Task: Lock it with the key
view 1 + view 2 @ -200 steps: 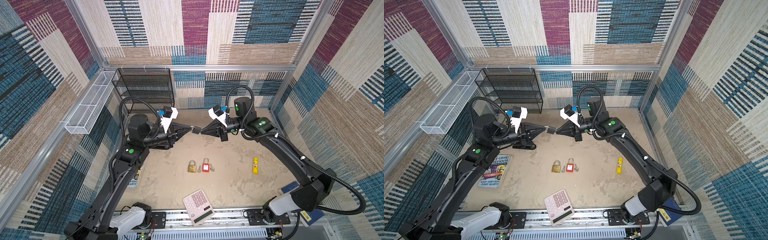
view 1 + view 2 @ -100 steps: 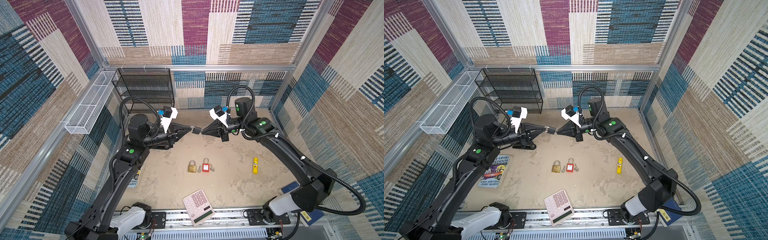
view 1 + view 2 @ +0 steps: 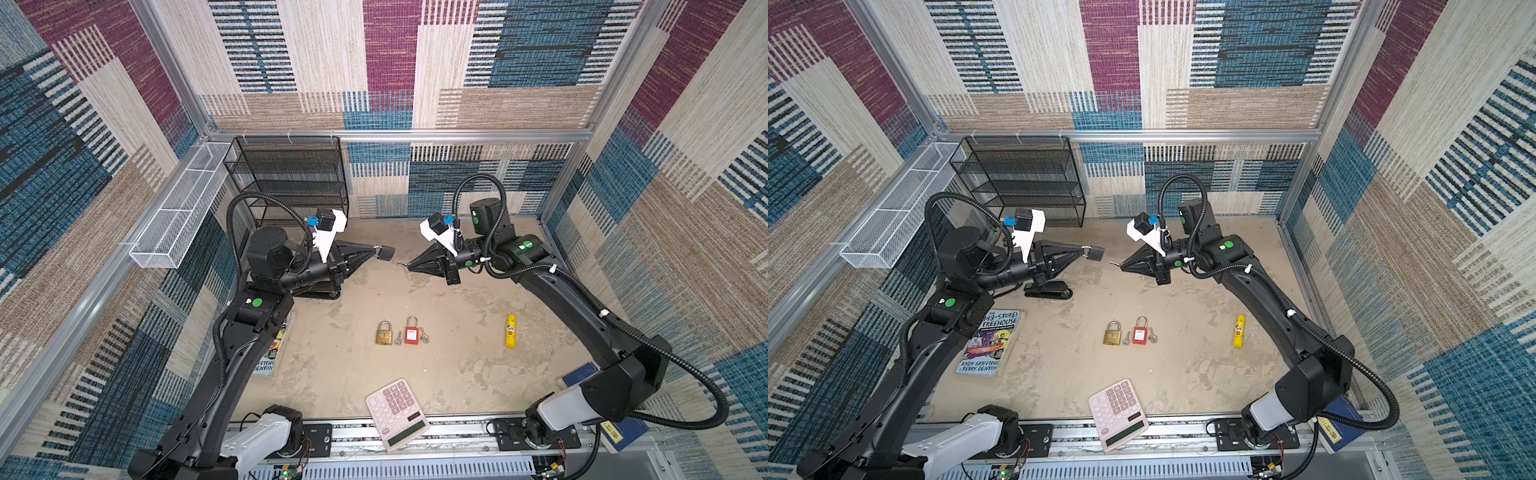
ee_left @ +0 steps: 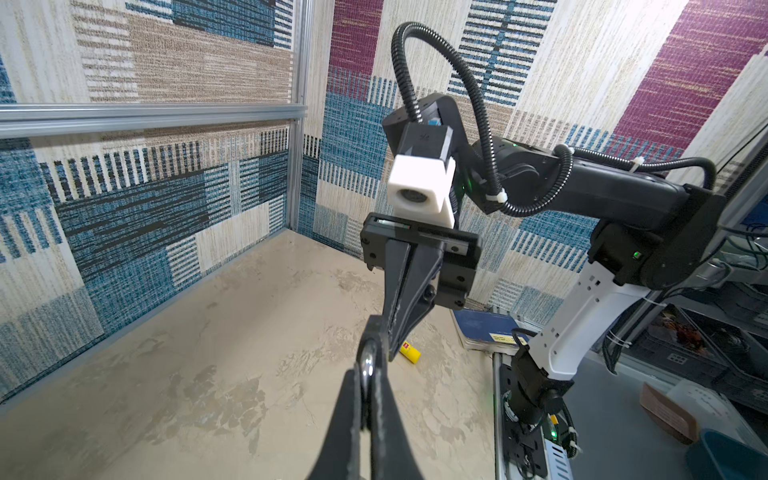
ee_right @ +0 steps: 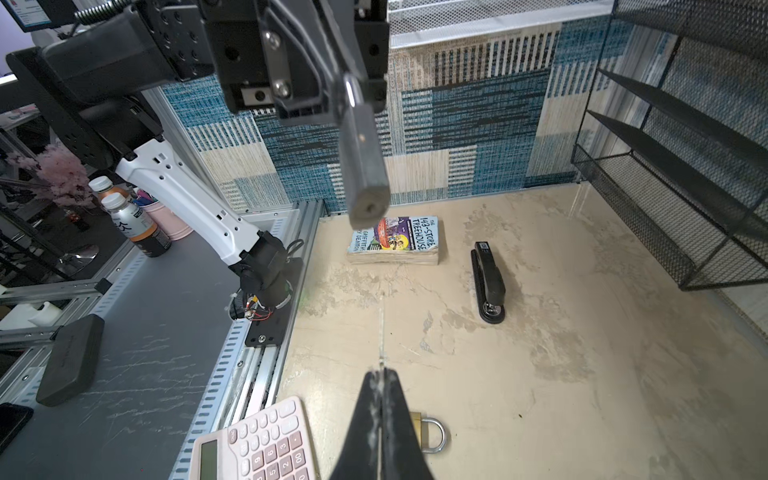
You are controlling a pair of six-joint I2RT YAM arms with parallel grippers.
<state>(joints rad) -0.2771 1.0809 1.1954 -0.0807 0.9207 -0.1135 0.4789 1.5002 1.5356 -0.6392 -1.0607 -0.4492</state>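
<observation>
In both top views I have the left pincer [image 3: 376, 252] clamped shut on the small dark grey metal padlock [image 3: 387, 252], holding it in the air above the back of the beige desk [image 3: 457, 374]. The right pincer [image 3: 411, 264] is closed tight on the thin silver key [image 3: 401, 262]. A second ago key tip and lock body looked all but touching. Now a clear gap shows between them, and the two arms have drawn slightly apart.

From the left wrist camera, the silver shackle [image 4: 368, 368] is pinched at the very tip of my pincer, and the lock body points at the opposite pincer. The key is hidden behind the lock.

From the right wrist camera, the key blade sticks out edge-on and points roughly toward the round keyhole face [image 5: 368, 206], with open space between them.

I judge that the key is out of the lock: either the insertion missed, or this is a back-off to re-aim. I will have to line up again before any turn.
</observation>
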